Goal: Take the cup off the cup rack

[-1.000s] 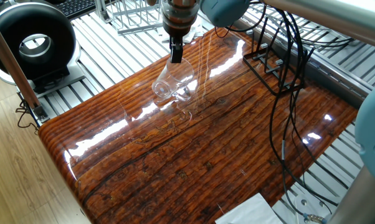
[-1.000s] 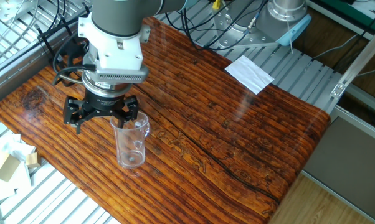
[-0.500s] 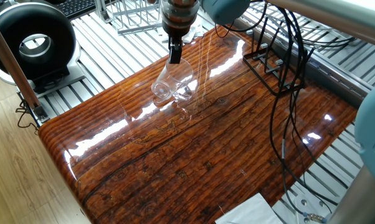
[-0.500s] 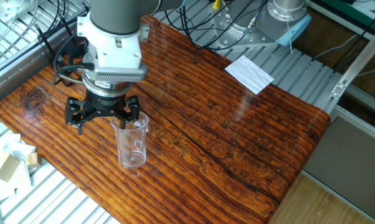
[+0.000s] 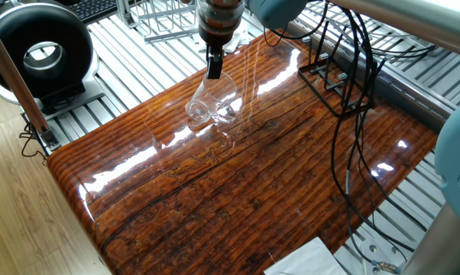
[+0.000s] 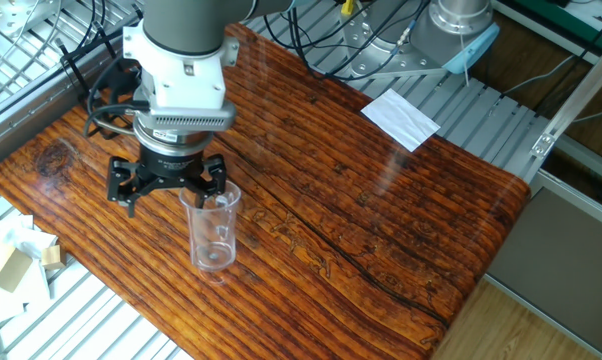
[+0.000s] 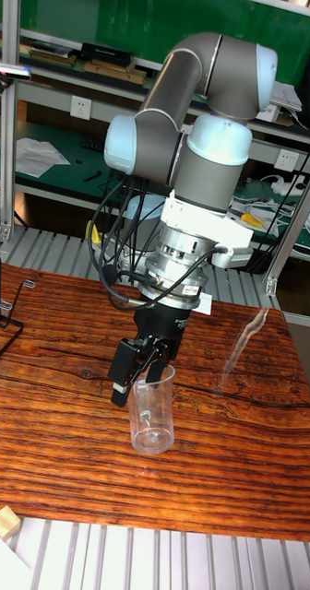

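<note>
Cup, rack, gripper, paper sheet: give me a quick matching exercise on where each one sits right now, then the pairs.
Things:
1. cup
2. cup rack
3. gripper
4. white paper sheet

Places or states:
A. at a far table edge, apart from the cup
B. upright on the wooden table, rim between the fingers
C. flat on the wooden table, at its edge
D. at the cup's rim, directly above it

Pairs: 1-B, 2-A, 3-D, 4-C
</note>
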Available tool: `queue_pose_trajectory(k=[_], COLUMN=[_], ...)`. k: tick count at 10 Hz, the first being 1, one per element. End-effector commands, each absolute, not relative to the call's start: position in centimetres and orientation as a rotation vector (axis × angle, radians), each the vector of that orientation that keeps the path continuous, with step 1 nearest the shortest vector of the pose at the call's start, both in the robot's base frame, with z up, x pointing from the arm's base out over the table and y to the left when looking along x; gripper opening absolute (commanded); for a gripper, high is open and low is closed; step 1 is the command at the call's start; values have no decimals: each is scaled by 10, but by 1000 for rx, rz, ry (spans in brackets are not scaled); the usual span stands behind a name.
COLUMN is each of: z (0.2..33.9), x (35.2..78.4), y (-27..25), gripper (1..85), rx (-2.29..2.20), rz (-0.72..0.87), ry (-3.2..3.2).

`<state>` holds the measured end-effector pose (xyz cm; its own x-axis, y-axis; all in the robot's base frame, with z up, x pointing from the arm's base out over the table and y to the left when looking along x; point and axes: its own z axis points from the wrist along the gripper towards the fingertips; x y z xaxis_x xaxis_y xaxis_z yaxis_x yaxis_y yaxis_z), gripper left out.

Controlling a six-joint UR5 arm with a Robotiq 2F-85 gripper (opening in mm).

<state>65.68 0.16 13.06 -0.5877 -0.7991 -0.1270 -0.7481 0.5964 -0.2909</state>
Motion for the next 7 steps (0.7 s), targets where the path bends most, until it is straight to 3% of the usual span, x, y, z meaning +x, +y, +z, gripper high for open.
queue_pose_trajectory(k=[1,7], z=[132,132], x=[658,661], y=[7,16], gripper=[850,850], rx=[-1252,-1261], rz=[-267,-231], ry=[2579,2551])
